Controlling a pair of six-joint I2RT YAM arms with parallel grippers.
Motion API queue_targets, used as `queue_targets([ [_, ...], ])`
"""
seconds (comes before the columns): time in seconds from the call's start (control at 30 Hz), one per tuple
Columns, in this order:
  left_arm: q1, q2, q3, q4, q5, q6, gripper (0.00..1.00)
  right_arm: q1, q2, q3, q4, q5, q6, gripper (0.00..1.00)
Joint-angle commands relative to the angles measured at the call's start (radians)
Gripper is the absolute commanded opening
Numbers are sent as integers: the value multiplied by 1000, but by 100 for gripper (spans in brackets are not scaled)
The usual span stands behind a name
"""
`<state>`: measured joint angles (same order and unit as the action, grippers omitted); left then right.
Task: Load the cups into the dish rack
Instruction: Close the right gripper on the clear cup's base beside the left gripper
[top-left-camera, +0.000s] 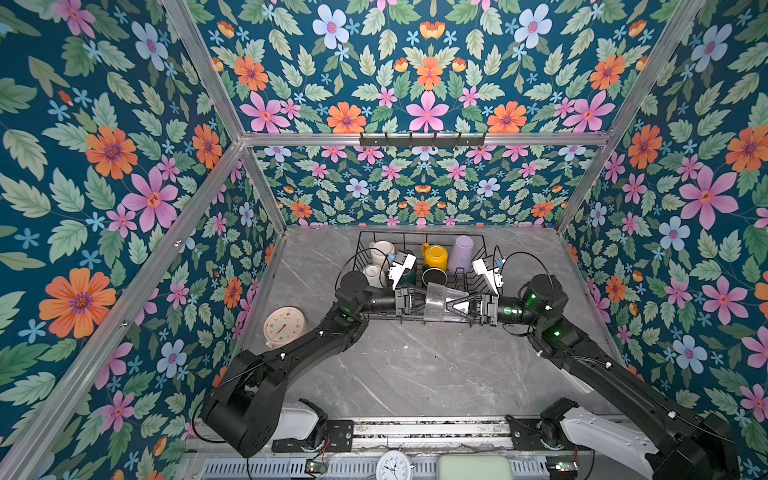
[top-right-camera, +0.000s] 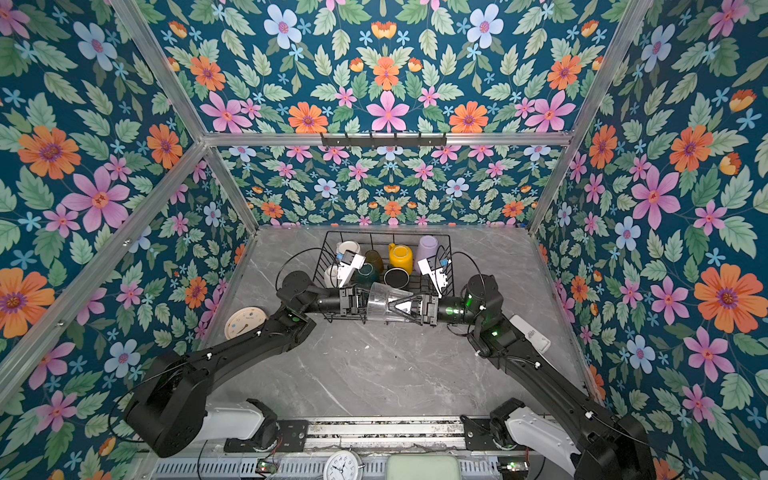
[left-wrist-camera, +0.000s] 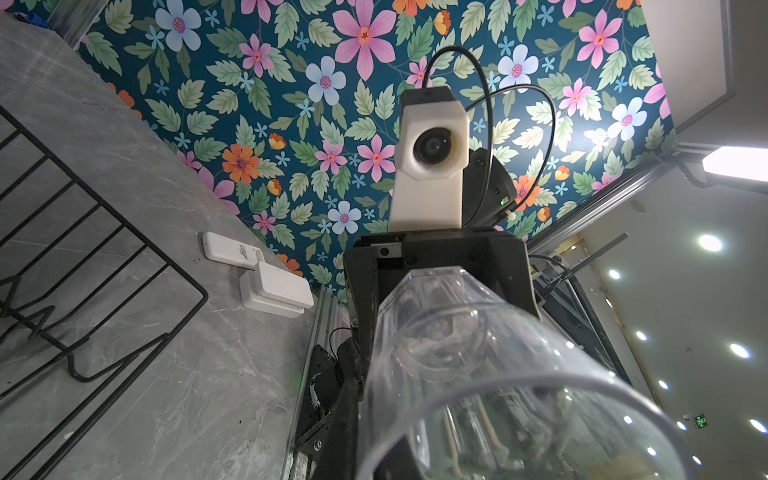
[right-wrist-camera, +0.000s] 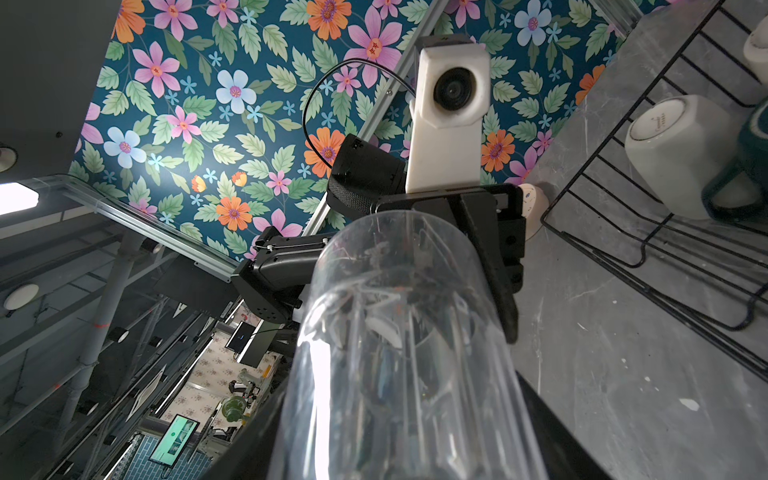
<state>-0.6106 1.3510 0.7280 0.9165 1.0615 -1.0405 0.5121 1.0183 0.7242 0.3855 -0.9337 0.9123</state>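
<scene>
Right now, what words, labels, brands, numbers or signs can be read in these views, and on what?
Nothing reads clearly enough to quote.
Off-white ceramic mug, base: script mark, blurred.
White plastic remote control: grey print, too small.
White round clock at the near edge: hour numerals, too small.
Cream round dial timer: scale marks, too small.
Small green sign: pictogram only, no legible words.

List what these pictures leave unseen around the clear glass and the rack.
- Left gripper: fingertips covered by the clear glass in both top views, so where they pinch it is unseen.
- Right gripper: seen only through glare on the clear glass; contact unclear.
- Teal mug: mostly hidden behind the left wrist camera in a top view.
</scene>
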Motion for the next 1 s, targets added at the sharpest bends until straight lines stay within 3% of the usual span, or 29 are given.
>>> queue_targets([
  [0.0,-4,-4,13,52,-31,-30,0,5,12,8,-95,40,-37,11],
  [0.03,-5,-7,13,46,-35,-27,0,5,15,14,-101,50,-31,1],
  [0.07,-4,-10,12,41,-38,-23,0,4,16,20,-104,59,-16,0],
  [0.23,-3,-27,1,37,-47,-18,1,4,7,61,-138,81,10,0],
  [0.33,-2,-32,0,19,-51,-9,7,4,-12,73,-167,100,6,0],
  [0.5,0,-38,-1,17,-57,-4,30,5,-42,82,-190,116,9,0],
  [0.57,0,-42,1,16,-54,0,54,4,-57,87,-191,114,15,0],
  [0.67,2,-56,-5,5,-57,14,74,4,-85,104,-229,131,5,0],
  [0.83,10,-112,-11,-155,-111,128,90,3,-150,184,-472,222,-116,0],
  [0.97,37,-208,-21,-329,-257,239,98,3,-195,265,-689,341,-204,0],
])
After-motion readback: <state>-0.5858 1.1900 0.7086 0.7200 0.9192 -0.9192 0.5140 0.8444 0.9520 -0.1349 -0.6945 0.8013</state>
